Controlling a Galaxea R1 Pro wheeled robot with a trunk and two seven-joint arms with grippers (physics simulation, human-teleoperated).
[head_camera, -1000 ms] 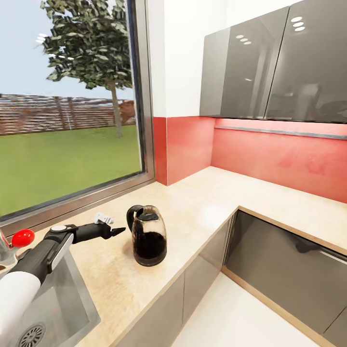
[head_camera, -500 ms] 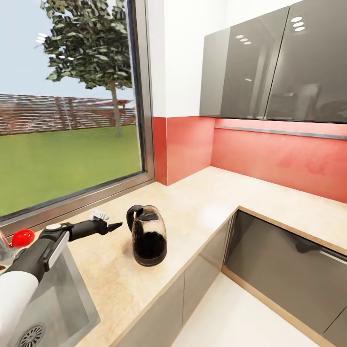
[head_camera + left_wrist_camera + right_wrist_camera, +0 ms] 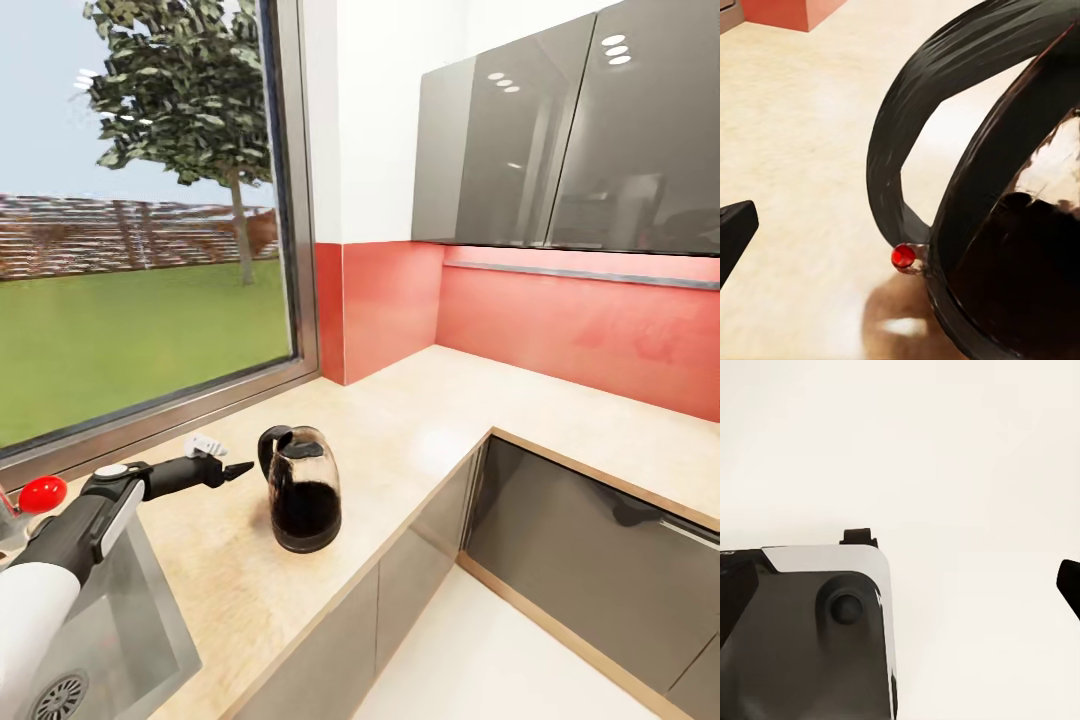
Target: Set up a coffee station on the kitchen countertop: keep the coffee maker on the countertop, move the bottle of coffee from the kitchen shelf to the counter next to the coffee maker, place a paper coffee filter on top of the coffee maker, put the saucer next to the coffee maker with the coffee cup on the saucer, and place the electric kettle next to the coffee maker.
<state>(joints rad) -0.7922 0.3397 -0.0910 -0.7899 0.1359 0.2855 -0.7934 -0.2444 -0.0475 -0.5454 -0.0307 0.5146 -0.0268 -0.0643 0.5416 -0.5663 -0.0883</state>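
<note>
Left hand, grip state unclear, pointed at the electric kettle handle just ahead on the worktop.

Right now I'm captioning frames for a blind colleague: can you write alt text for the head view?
A dark glass electric kettle stands on a beige stone countertop, the left gripper near its handle. A steel sink lies left, a big window behind.

glossy glass electric kettle on smooth stone-look countertop; mirror-glossy grey cabinets.
</note>
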